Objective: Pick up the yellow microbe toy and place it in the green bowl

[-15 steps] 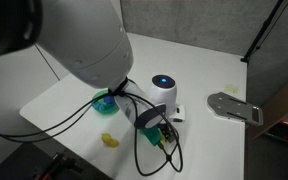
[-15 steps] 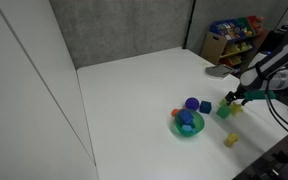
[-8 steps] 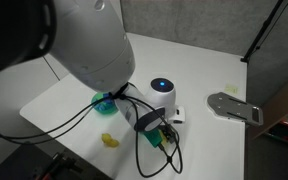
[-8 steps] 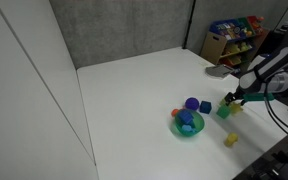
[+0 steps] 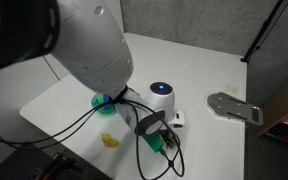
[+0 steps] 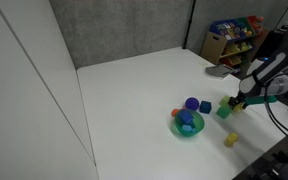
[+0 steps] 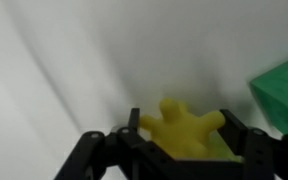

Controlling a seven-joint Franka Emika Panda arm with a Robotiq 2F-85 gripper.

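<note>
White surface (image 6: 124, 90), apart from shallow teal-green plastic bowl (image 6: 174, 126): hand (image 7: 181, 132) newly lowered, closing on spiky bright-yellow microbe toy (image 7: 179, 125). Grasp not yet made.

Yellow microbe toy (image 7: 181, 128) of smooth, matt, soft-looking plastic; fingers (image 7: 246, 140) matt black, plastic or metal; desk (image 6: 134, 90) smooth, matt white; green bowl (image 6: 187, 134) of smooth, faintly glossy plastic; back wall (image 6: 124, 25) rough grey, like felt.

A lab or office: grey partition panels (image 6: 124, 30) round a white table (image 6: 134, 105); stocked shelf (image 6: 232, 38) behind.
</note>
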